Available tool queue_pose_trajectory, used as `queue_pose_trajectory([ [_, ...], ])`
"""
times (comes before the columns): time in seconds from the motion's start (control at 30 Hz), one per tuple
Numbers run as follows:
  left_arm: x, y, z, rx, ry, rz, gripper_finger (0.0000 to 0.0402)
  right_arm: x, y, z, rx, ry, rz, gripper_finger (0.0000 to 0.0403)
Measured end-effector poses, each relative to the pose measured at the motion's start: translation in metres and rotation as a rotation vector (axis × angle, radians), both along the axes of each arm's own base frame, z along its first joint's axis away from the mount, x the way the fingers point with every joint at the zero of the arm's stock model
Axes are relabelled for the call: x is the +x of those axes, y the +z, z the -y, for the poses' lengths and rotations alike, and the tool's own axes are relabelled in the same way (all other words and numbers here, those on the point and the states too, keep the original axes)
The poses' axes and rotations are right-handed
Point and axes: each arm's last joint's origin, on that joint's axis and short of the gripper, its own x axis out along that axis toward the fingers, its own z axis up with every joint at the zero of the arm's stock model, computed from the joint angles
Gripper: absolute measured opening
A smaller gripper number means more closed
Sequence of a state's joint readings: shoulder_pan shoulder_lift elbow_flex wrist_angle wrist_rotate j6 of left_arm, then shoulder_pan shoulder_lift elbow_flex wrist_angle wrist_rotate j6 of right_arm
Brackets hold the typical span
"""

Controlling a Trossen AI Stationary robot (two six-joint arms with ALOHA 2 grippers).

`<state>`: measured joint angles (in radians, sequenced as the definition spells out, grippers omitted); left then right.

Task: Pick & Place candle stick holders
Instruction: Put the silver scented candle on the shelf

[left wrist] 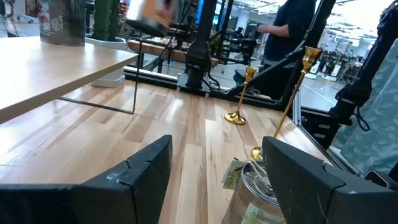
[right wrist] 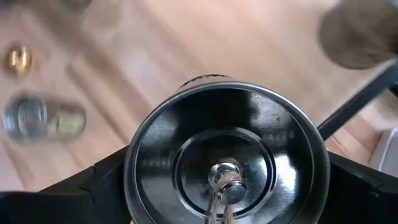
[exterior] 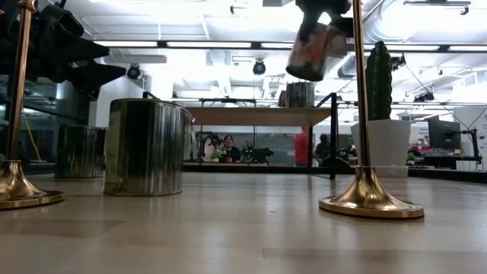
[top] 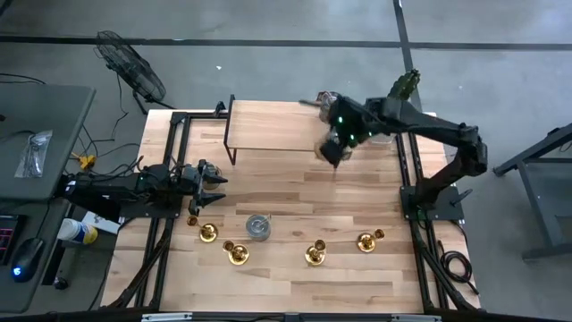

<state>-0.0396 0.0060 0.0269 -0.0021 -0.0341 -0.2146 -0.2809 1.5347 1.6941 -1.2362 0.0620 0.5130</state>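
Observation:
Four gold candlestick holders [top: 207, 233] [top: 237, 253] [top: 315, 255] [top: 368, 240] stand upright on their round bases in a row near the table's near edge. Two show in the low view [exterior: 365, 114] [exterior: 15, 114]. My right gripper [top: 335, 150] is shut on a silver-topped tin can [right wrist: 227, 155], high above the middle of the table's far half. My left gripper [top: 210, 181] is open and empty at the table's left, just beyond the leftmost holder. A second tin can [top: 258, 226] stands between the holders. My right gripper pinches the tin can by its side wall near the top rim [right wrist: 134, 168], one finger [right wrist: 93, 186] on each side. The fingers come from above, pointing down. The can hangs tilted below the gripper [exterior: 313, 49], lifted clear of the table.
A raised wooden shelf [top: 268, 125] on thin black legs stands at the table's far side with another can [left wrist: 61, 22] on it. A potted cactus [exterior: 378, 84] stands at the far right. People show in the room behind. Bare wood lies between shelf and holders.

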Motion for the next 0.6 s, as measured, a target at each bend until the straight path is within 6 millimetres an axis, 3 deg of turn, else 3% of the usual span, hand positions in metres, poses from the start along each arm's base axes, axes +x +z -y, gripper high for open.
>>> queue_pose_trajectory([
  [0.3,0.0,0.0,0.0,0.0,0.0,0.0,0.0243,0.018,0.008,0.046,0.11,-0.294,0.017,0.0354],
  [0.6,0.0,0.0,0.0,0.0,0.0,0.0,0.0243,0.033,0.001,0.074,0.183,-0.439,-0.105,0.0354],
])
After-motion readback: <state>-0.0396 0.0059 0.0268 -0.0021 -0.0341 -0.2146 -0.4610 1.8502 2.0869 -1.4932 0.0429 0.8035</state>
